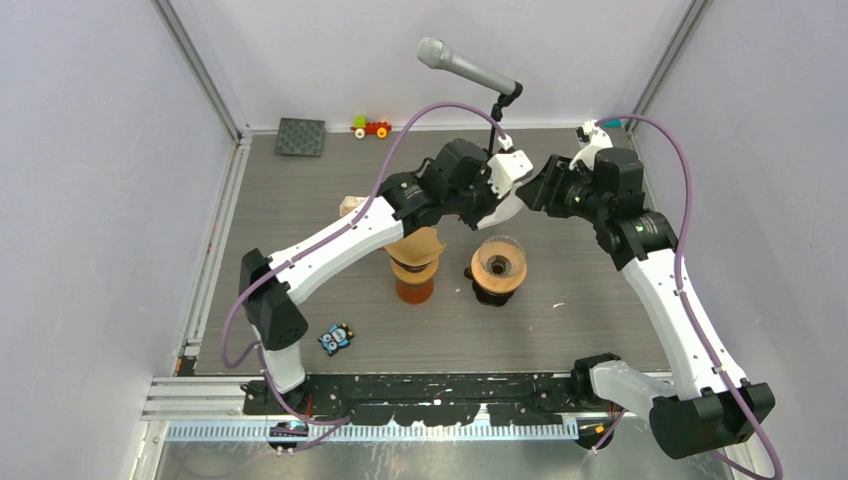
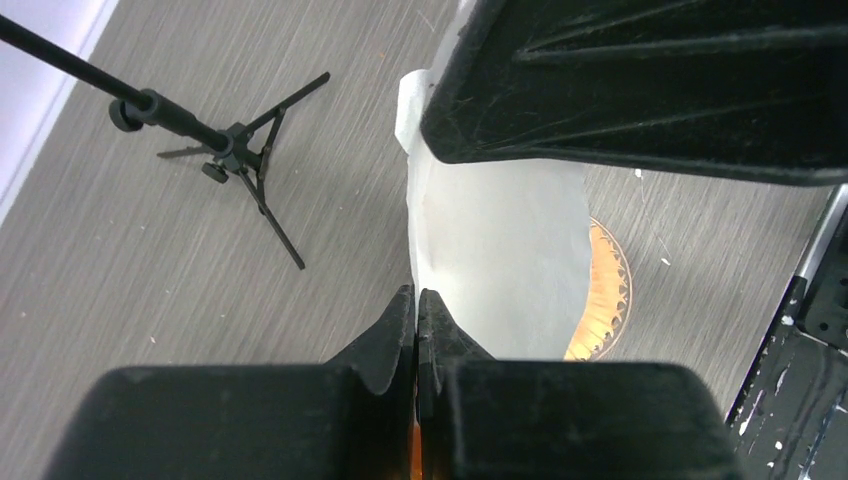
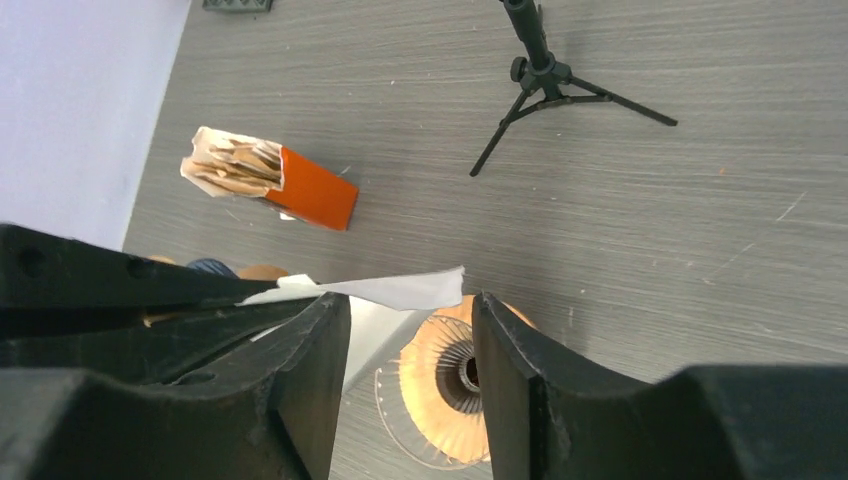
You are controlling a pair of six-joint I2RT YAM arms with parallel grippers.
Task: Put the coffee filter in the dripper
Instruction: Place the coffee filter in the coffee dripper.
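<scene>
White paper of the coffee filter [image 2: 500, 240] is hanging in the air just above the orange dripper [image 1: 497, 262], which is standing on the grey table [image 1: 330, 190] beside an orange box [image 3: 318, 197] of spare filters. The left gripper [image 2: 416, 302] is pinching the filter's lower edge, its two fingers pressing fully together on the paper. The right gripper [image 3: 408, 305] is facing it from the other side with its fingers spread wide and gripping nothing, the filter's far edge lying just at their tips, and a black microphone stand [image 3: 545, 80] is standing well behind.
</scene>
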